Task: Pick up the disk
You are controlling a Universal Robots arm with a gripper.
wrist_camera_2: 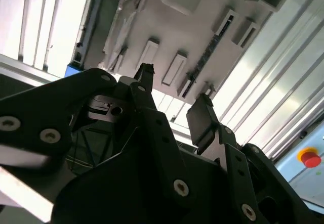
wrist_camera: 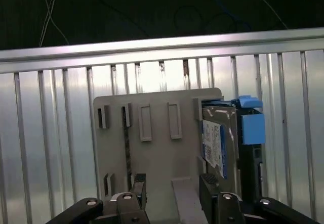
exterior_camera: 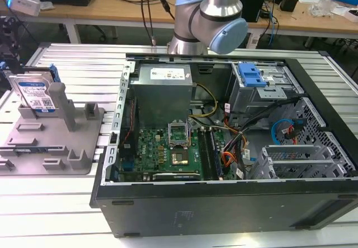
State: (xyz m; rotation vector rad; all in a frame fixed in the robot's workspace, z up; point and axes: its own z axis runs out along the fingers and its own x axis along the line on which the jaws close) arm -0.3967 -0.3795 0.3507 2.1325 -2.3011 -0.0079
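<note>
Room: wood-topped workbenches [exterior_camera: 112, 7] run along the back in the exterior view, strewn with loose gear and hanging cables. In the first wrist view a dark floor [wrist_camera: 152, 11] with thin cables lies past the table's edge.
Table: a silvery metal table [exterior_camera: 72, 63], ribbed in long grooves and bright under the light. It bears the computer case, the fixture and the disk.
Computer case: a black computer case [exterior_camera: 224, 209] lies on its side with the panel off, taking the centre and the exterior view's right. Inside are a grey power supply [exterior_camera: 162, 88], a green motherboard [exterior_camera: 162, 147] and a metal drive cage with a light-blue latch [exterior_camera: 250, 74].
Arm: the arm [exterior_camera: 215, 13], grey with a light-blue cap, rises behind the case at the top of the exterior view.
Fixture: a grey plastic fixture [exterior_camera: 56, 141] with upright posts and slots lies flat on the table, just beside the case on the exterior view's left.
Gripper: in both wrist views the black gripper [wrist_camera: 173, 191] [wrist_camera_2: 174, 100] hangs over the fixture. Its two fingers [wrist_camera: 208, 191] are spread apart with nothing between them.
Disk: the disk [exterior_camera: 34, 94] stands on edge at the fixture's far corner, leaning on a post with its blue-and-white label showing. In the first wrist view it is near one finger and untouched.
Rails: blue plastic rails [wrist_camera: 252, 125] run along the disk's edges.
Button: a red button [wrist_camera_2: 310, 158] on a yellow base sits off past the table.
</note>
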